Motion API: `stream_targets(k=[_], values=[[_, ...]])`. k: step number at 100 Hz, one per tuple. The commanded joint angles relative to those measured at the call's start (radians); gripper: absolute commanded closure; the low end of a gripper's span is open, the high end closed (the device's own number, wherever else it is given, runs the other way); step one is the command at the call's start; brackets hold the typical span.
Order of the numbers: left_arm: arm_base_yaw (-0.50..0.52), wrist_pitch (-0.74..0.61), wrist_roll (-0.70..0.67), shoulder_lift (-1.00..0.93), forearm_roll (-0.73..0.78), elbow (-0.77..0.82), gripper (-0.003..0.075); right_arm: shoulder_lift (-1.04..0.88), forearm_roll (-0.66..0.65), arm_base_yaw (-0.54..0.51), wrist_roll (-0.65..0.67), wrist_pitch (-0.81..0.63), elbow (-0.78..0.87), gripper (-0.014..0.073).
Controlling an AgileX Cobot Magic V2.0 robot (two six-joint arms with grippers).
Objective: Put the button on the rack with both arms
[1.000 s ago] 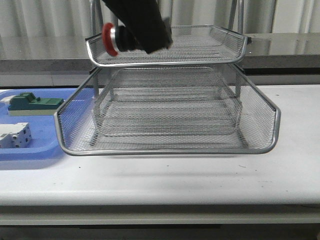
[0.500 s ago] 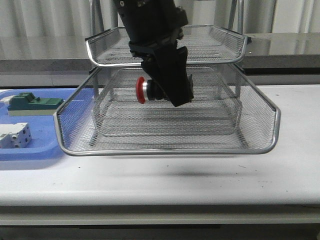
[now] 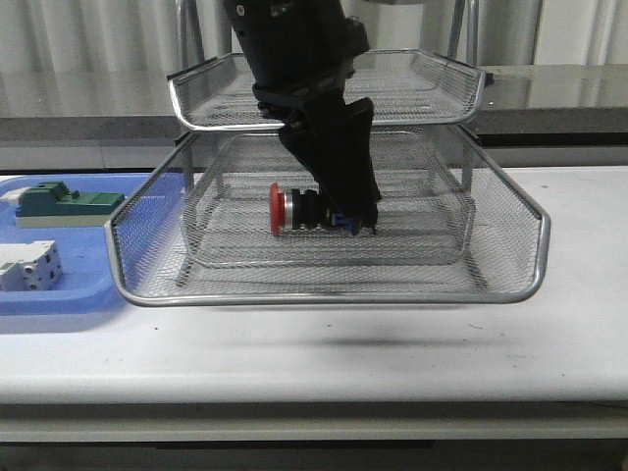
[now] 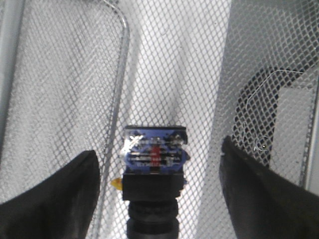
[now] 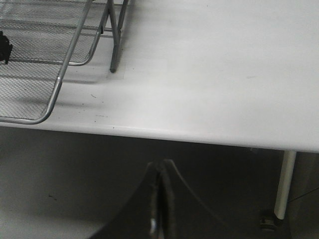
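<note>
The button (image 3: pixel 302 210) lies on its side on the mesh of the rack (image 3: pixel 510 294), below the top tier, red cap to the left. My left gripper (image 3: pixel 359 225) reaches down from above, right at the button's blue end. In the left wrist view the button (image 4: pixel 154 164) sits between the two dark fingers (image 4: pixel 60 194) with clear gaps on both sides; that gripper (image 4: pixel 157 149) is open and holds nothing. My right gripper (image 5: pixel 160 165) is shut and empty, well above table height beyond the table's edge, with a corner of the rack (image 5: pixel 60 74) in its view. It does not show in the front view.
A flat blue tray (image 3: pixel 69 294) lies left of the rack, holding a green block (image 3: pixel 61 202) and a white-grey terminal block (image 3: pixel 29 266). The white table (image 3: pixel 392 343) runs in front of and to the right of the rack.
My left arm came down from beside the top tier into the lower part of the rack with the button. The button now rests on the mesh and the fingers are off it.
</note>
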Motion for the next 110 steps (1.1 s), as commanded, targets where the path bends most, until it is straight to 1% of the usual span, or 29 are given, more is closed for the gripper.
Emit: stream_targets(k=[1,21,34,44,55,69,82,93,102,110], values=[[-0.008,0.024,-0.051,-0.056,-0.025,-0.046,0.0225,0.010,-0.010,-0.004,-0.003,-0.063,-0.032,0.0664],[-0.004,0.159,-0.157,-0.071,-0.018,-0.148,0.0226,0.010,-0.010,-0.004,-0.003,-0.063,-0.032,0.0664],[0.009,0.175,-0.174,-0.121,0.016,-0.163,0.0226,0.010,-0.010,-0.004,-0.003,-0.063,-0.032,0.0664],[0.044,0.177,-0.213,-0.168,0.071,-0.163,0.0228,0.010,-0.010,-0.004,-0.003,-0.063,-0.032,0.0664],[0.120,0.179,-0.266,-0.223,0.116,-0.163,0.0230,0.010,-0.010,-0.004,-0.003,-0.063,-0.032,0.0664],[0.236,0.182,-0.304,-0.294,0.114,-0.163,0.0232,0.010,-0.010,-0.004,-0.003,-0.063,-0.032,0.0664],[0.346,0.182,-0.332,-0.359,0.105,-0.163,0.0273,0.010,-0.010,-0.004,-0.003,-0.063,-0.032,0.0664],[0.419,0.182,-0.355,-0.408,0.083,-0.159,0.0279,0.010,-0.010,-0.004,-0.003,-0.063,-0.032,0.0664],[0.463,0.170,-0.357,-0.457,0.081,-0.126,0.0279,0.010,-0.010,-0.004,-0.003,-0.063,-0.032,0.0664],[0.500,0.140,-0.357,-0.505,0.081,-0.065,0.0279,0.010,-0.010,-0.004,-0.003,-0.063,-0.032,0.0664]])
